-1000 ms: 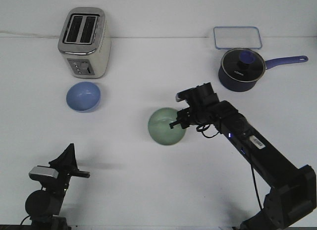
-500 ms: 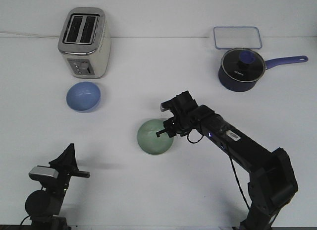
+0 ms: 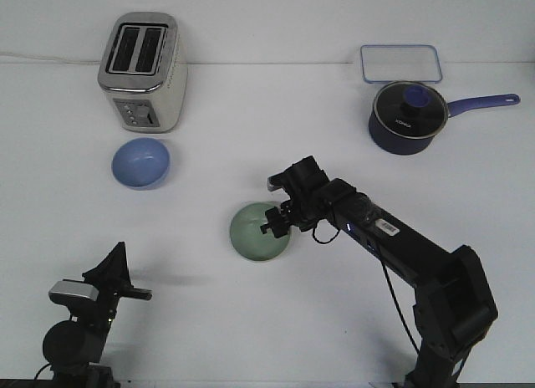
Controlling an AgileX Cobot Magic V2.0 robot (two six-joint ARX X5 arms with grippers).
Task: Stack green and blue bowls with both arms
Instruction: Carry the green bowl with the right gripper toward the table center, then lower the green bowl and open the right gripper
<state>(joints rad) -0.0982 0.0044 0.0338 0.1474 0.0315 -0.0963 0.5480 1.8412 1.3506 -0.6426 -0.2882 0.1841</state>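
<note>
White surface all around. Right end effector lets go of the green bowl's rim, mid-surface. Blue bowl waits near the toaster. Next, I think: pull away from green.

A robot laboratory or test bench is suggested rather than a lived-in kitchen. A plain white table is seen from above, backed by a bare white wall, with no cupboards, sink or stove in view. Kitchen goods are laid out well apart as props: a cream and steel toaster, a dark blue saucepan with a glass lid, a clear lidded container, a green bowl and a blue bowl. Two black robot arms are mounted at the near edge of the table, with exposed cabling and a barcode label on the right one.
</note>
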